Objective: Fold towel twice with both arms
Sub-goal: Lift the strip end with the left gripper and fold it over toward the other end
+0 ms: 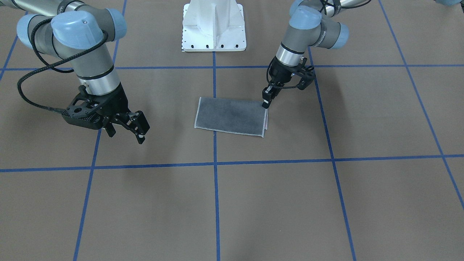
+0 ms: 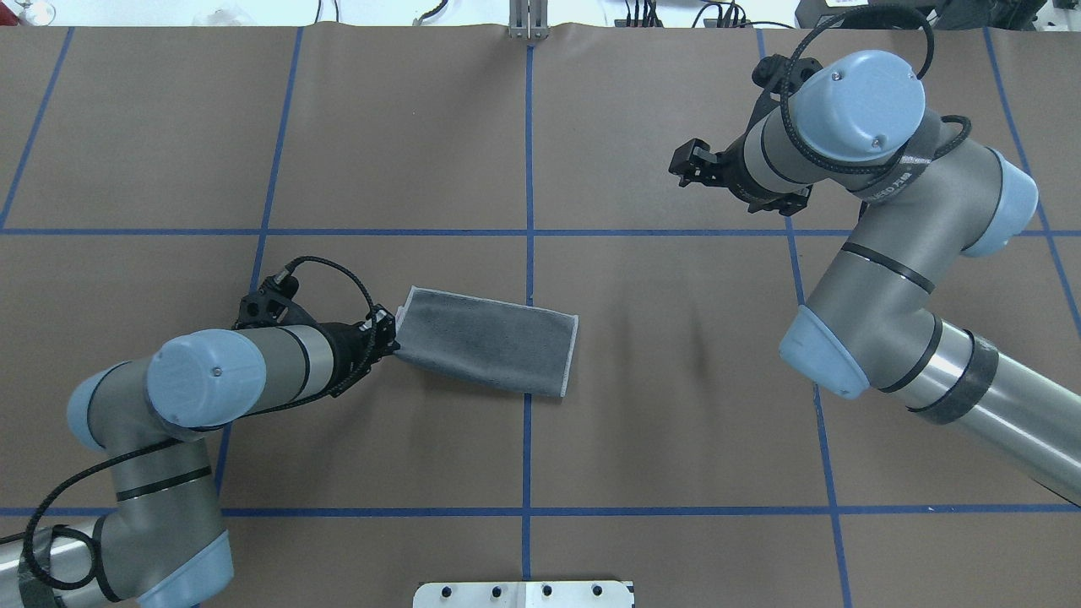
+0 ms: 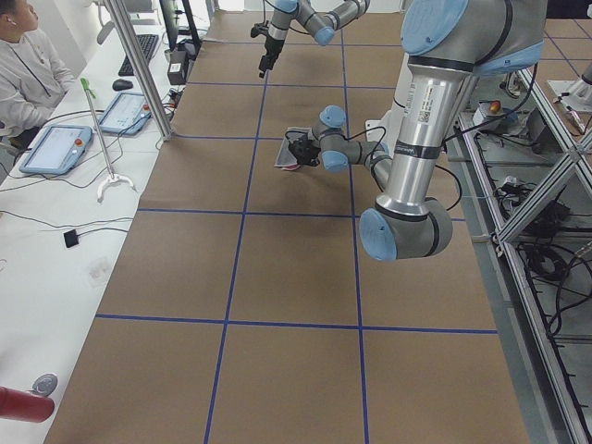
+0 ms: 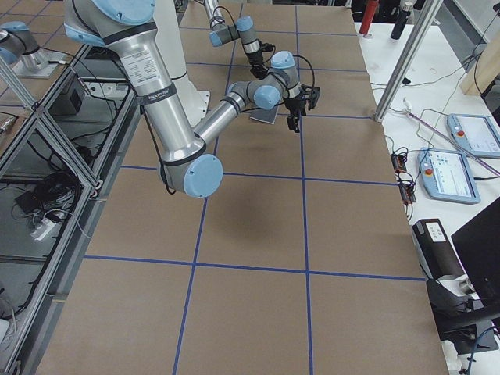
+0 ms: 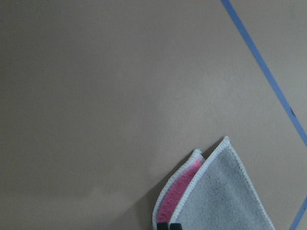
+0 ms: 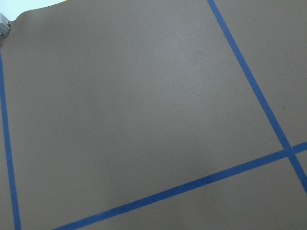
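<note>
Pinching corner: the left gripper (image 1: 266,103) was down at the left end of the towel (image 1: 230,116), on the corner nearer the robot. Its fingers were drawn almost together on the cloth, and it looked like a nip on the layers, with nothing else in hand.
Towel: it lay flat near the middle of the table (image 1: 253,203), across a blue tape line (image 1: 216,181). It was a long rectangle with the dark grey face up, which read as one fold already made.
Pink face (image 5: 184,191): a sliver peeked out between the layers at that left corner in the wrist view. So the loose edges met right where the fingers sat, and a pinch there would likely take both layers at once.
Right gripper (image 1: 125,133): it hung above the table at the far right, jaws spread wide, empty and well apart from the towel. Its own camera showed only bare table and tape.
Why the split: my read was that the left arm had claimed its corner for the second fold, while the right arm waited clear of the cloth.
Step in hand: the second fold, with the left end due to travel over to the right end.
Risk: lifting by one corner alone could let the far-left corner sag and skew the fold.
</note>
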Controlling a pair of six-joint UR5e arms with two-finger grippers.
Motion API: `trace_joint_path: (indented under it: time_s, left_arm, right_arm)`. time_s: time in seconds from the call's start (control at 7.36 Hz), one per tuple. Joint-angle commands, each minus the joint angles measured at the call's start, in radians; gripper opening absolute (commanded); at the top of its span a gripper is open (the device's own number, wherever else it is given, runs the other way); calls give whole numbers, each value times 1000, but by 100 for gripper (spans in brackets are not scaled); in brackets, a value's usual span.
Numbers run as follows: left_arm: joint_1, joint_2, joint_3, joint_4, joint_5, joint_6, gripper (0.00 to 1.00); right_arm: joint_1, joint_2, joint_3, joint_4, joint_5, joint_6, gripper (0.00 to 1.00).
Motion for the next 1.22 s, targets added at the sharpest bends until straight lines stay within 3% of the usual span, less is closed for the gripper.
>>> trace_joint_path:
  time_s: [0.0, 0.27, 0.68, 1.09]
  left_arm:
    - [-30, 101, -72, 0, 1, 59, 0]
    - [-12, 65, -56, 11, 30, 59, 0]
    - [16, -114, 73, 17, 32, 59, 0]
    - [33, -232, 87, 19, 30, 59, 0]
  right_arm:
    - [0, 0, 0, 1, 2, 0, 100]
    - [0, 2, 0, 1, 3, 0, 100]
    - [5, 2, 0, 2, 5, 0, 100]
    - [9, 2, -2, 2, 7, 0, 100]
